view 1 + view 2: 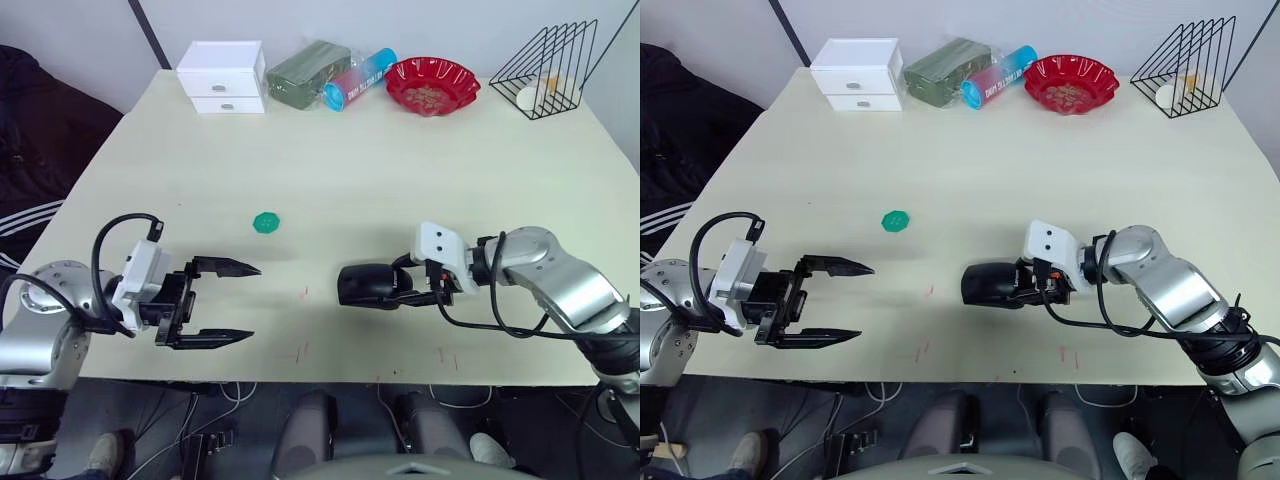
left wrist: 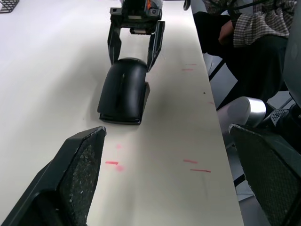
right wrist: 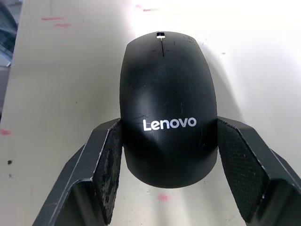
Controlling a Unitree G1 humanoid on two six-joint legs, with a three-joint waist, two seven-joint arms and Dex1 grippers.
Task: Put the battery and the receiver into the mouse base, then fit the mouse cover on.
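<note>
Spanning the scene, a cream table (image 1: 350, 180) bears red marks near its front edge. The left gripper (image 1: 225, 300) hovers, fingers spread wide. A green disc (image 1: 265, 222) lies mid-table. The right gripper (image 1: 405, 285) clamps the mouse cover (image 3: 167, 117), seated on the table near the front.

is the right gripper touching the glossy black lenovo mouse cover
Touching. In the right wrist view the right gripper has both fingers' pads pressed against the sides of the glossy black mouse cover, no gap on either side.
</note>
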